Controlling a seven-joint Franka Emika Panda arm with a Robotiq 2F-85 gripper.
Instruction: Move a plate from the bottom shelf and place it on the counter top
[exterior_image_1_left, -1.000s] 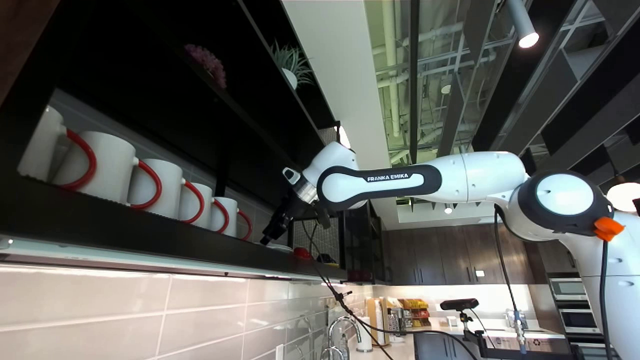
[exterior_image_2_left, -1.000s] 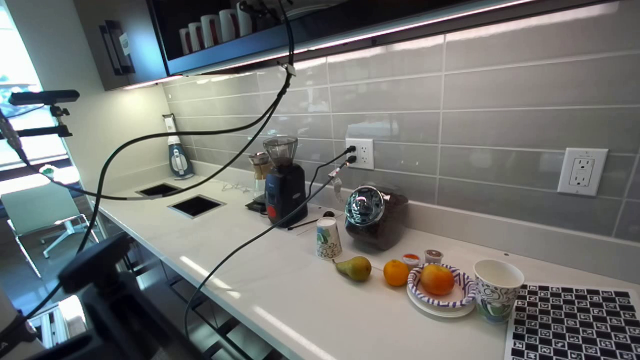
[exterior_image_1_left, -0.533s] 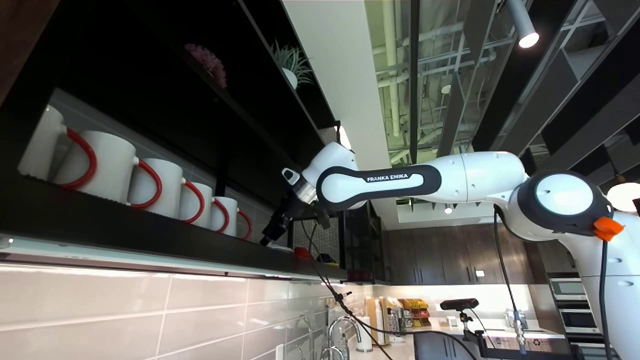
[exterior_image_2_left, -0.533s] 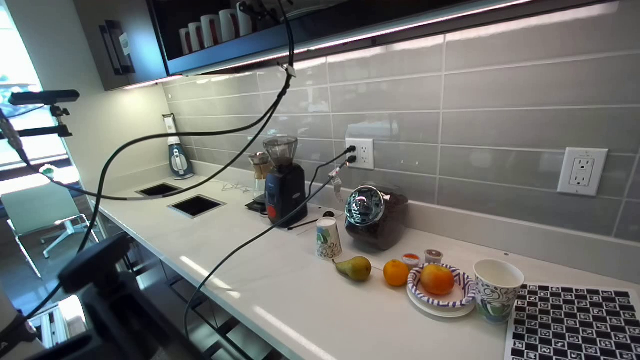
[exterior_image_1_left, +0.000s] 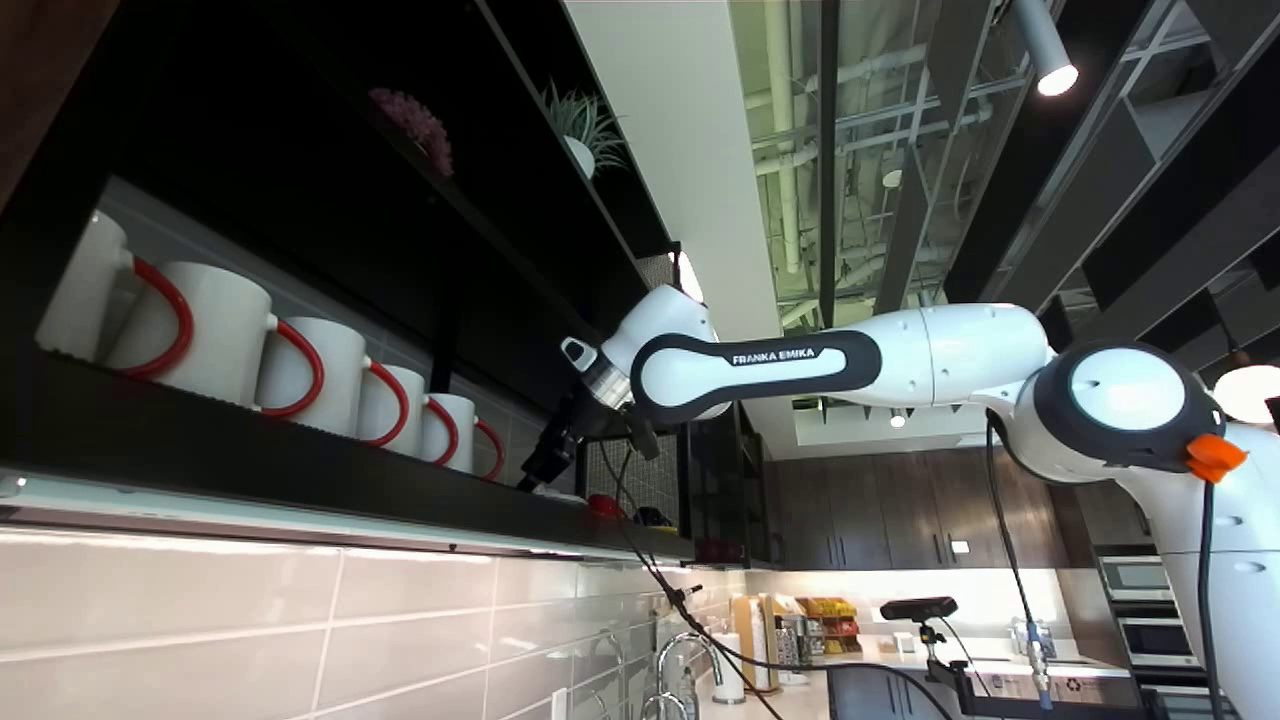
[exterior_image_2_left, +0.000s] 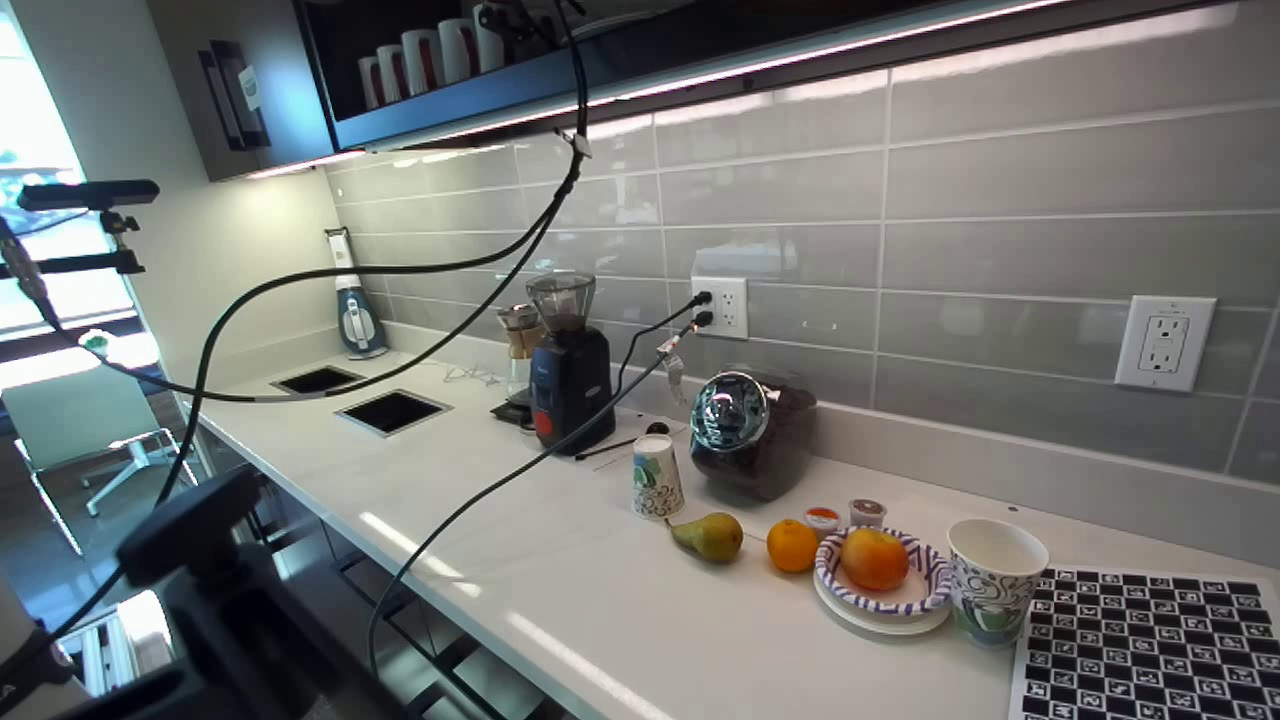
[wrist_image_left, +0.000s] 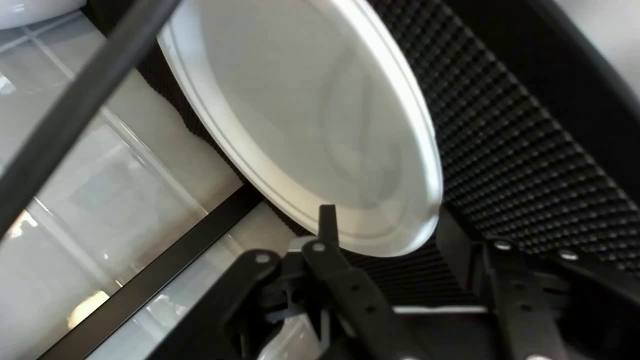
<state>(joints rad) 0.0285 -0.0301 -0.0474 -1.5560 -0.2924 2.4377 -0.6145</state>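
Partly open, my Robotiq gripper (wrist_image_left: 386, 220) stood at the near end of the white plate (wrist_image_left: 310, 110). In the wrist view one finger (wrist_image_left: 327, 222) overlapped the plate's rim and its partner stood just beside it; which lay above or below the rim, and whether either touched, I could not tell. Black textured mat (wrist_image_left: 505, 135) showed around the plate, which lay on the bottom shelf (exterior_image_1_left: 300, 470), a sliver of its edge visible in an exterior view. Farther along that shelf ran a row of white mugs with red handles (exterior_image_1_left: 215, 320). Well below was the white countertop (exterior_image_2_left: 600, 600), bearing a green pear (exterior_image_2_left: 710, 538) and an orange (exterior_image_2_left: 792, 547).

Step in hand, by my judgement, was lining up the grasp; lift and transfer were not yet done. My next move called for one finger under the rim and one over it, then a gentle squeeze, then a level withdrawal past the shelf's front edge before lowering toward the countertop, apart from the fruit.
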